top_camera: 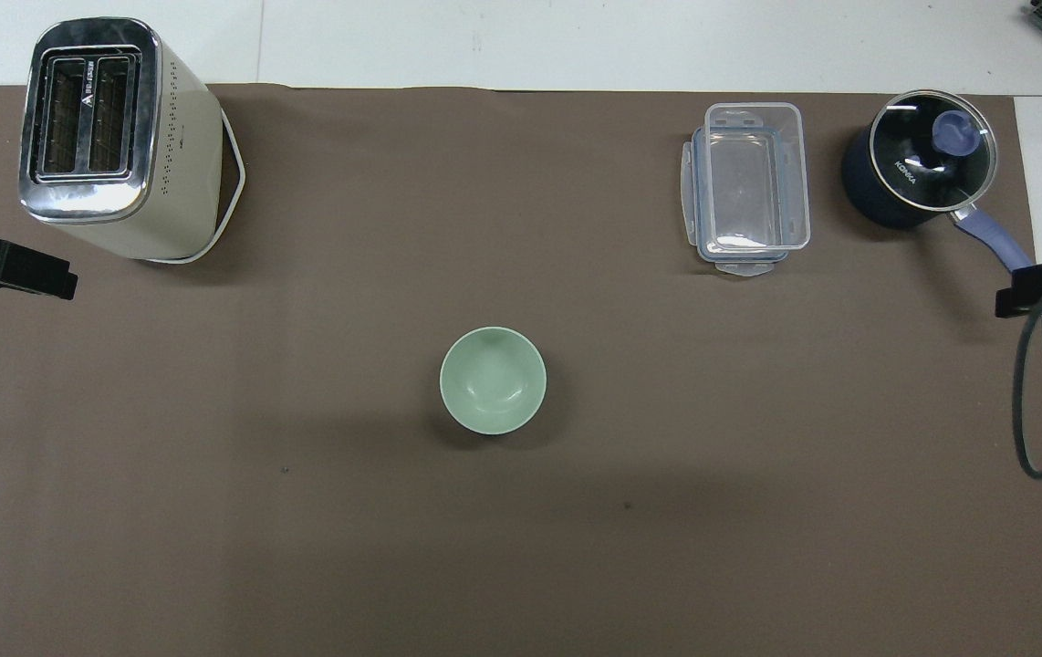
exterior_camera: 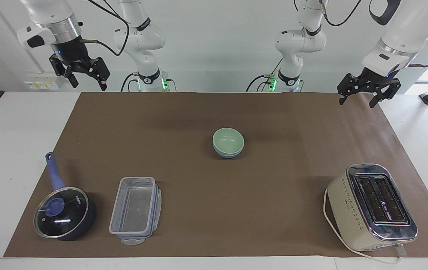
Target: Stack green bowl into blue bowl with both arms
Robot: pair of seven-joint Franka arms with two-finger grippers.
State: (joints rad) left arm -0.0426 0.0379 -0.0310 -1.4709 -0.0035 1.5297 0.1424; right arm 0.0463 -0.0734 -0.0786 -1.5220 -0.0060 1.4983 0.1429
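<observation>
The green bowl (exterior_camera: 228,138) sits nested inside the blue bowl (exterior_camera: 229,154) in the middle of the brown mat. Only a thin blue band shows under the green rim. In the overhead view the green bowl (top_camera: 493,380) covers the blue one. My right gripper (exterior_camera: 88,83) is open and empty, raised high over the mat's corner at the right arm's end; its tip shows in the overhead view (top_camera: 1036,294). My left gripper (exterior_camera: 357,101) is open and empty, waiting over the mat's edge at the left arm's end, seen also in the overhead view (top_camera: 28,274).
A dark-blue lidded saucepan (exterior_camera: 64,212) and a clear plastic container (exterior_camera: 135,210) stand farther from the robots toward the right arm's end. A cream toaster (exterior_camera: 373,206) stands farther out toward the left arm's end. A brown mat (exterior_camera: 292,180) covers the table.
</observation>
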